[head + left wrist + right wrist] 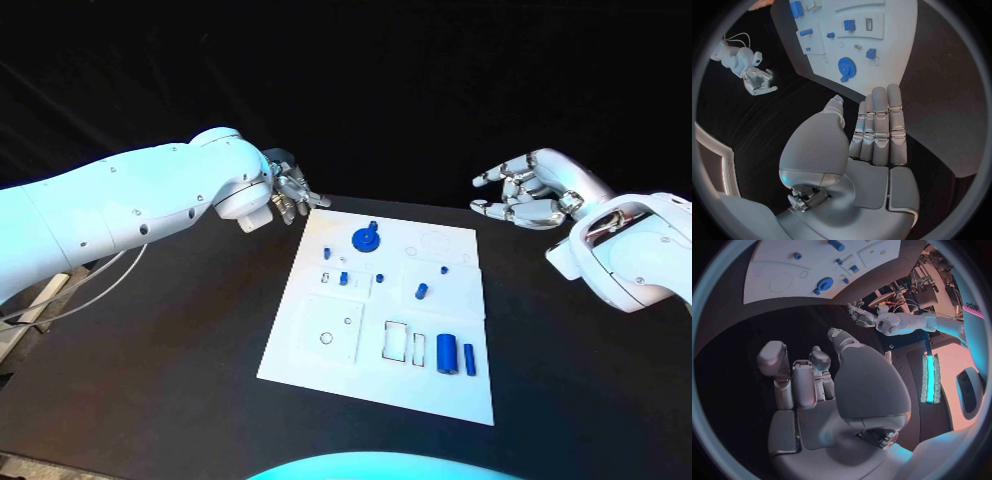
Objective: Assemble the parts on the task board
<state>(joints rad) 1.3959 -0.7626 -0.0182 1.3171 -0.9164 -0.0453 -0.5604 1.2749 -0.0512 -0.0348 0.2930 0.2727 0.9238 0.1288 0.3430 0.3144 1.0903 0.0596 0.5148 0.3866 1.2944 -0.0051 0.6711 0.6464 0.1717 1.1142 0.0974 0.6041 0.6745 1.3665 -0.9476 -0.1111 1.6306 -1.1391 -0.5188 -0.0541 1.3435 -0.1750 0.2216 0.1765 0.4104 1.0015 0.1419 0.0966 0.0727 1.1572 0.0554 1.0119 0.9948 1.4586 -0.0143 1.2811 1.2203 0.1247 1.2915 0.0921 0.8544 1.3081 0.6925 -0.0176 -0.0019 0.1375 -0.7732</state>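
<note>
My left hand [287,192] is up at about ten o'clock in the head view, just off the far left corner of the task board [325,340]. From my left wrist I can see its fingers [879,125] lying straight and close together, side by side, with the thumb off to one side. It holds nothing, and it hangs over the black table [159,380], next to the board but not on it. The board is the white plate in the middle of the table. On it, near the far edge at about twelve o'clock, sits a round blue gear [366,239] with a little peg beside it. A bit nearer to me are some tiny blue parts, a small block [345,278] and a short blue peg [421,291], all apart from each other. At about five o'clock on the board, two long blue parts [449,353] lie side by side, just beside some empty slots [395,340]. My right hand [531,190] is at about two o'clock, well apart from the board and beyond the table's far edge. Its fingers are partly curled and spread apart, and there is nothing in it.
</note>
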